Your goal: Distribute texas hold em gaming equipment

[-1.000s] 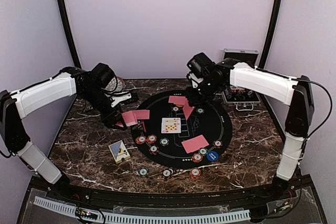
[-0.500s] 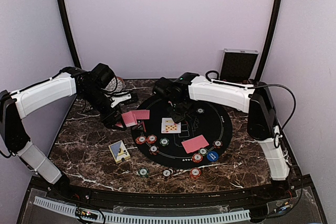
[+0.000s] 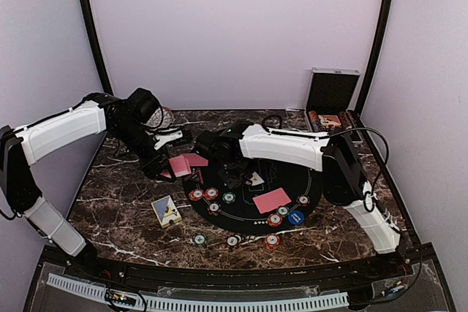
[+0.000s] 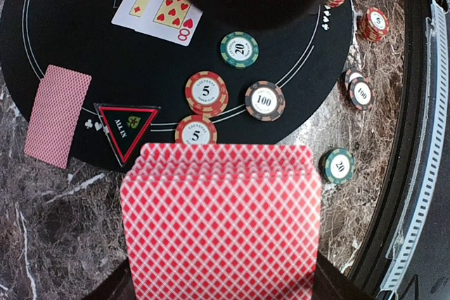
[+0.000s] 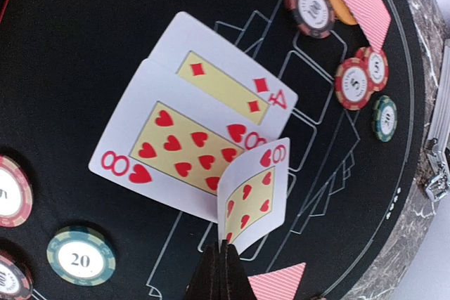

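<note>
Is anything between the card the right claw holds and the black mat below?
Partly. The heart card in the right gripper hangs over a corner of the face-up eight of hearts, which overlaps the four of diamonds. Lowered straight, it would probably land on that eight; bare black mat nearby looks free.

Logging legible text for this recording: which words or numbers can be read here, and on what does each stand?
"ALL IN": black triangular marker, red border
"20": green round chip
"5": red round chip
"100": dark round chip
"8": white hearts card
"4": white diamonds card
Chip rim lettering: too small to read.
</note>
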`<action>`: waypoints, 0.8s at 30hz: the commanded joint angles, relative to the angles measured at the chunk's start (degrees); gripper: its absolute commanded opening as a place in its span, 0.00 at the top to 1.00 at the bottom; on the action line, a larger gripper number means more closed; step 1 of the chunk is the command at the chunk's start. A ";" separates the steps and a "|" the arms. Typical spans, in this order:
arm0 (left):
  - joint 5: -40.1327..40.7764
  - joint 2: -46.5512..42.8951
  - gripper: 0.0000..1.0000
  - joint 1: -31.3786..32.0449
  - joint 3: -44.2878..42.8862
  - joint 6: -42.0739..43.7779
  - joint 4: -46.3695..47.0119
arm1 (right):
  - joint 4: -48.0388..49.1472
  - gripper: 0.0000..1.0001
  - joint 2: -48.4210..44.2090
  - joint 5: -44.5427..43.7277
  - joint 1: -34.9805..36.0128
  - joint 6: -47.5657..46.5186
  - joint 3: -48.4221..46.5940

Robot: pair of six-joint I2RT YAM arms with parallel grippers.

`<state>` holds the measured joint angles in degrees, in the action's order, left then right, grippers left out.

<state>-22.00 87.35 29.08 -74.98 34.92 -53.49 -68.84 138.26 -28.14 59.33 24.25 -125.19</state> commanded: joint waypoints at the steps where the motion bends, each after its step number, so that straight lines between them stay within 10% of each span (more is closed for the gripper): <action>1: -1.73 -1.45 1.00 -0.25 -2.01 0.46 -1.13 | 0.43 0.97 2.05 4.68 0.70 -0.40 -2.92; 10: -1.56 -1.62 1.00 -0.25 -1.59 0.50 -1.17 | 6.76 0.64 0.64 13.97 -0.42 1.25 -1.55; 24: -1.63 -2.11 1.00 -0.25 -1.14 0.59 -1.13 | 34.73 0.50 -21.46 38.94 -17.23 7.47 32.20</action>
<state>-22.04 87.35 29.08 -75.05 34.92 -53.52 -45.76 122.15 1.45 46.89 28.88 -100.62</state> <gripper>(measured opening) 0.683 0.481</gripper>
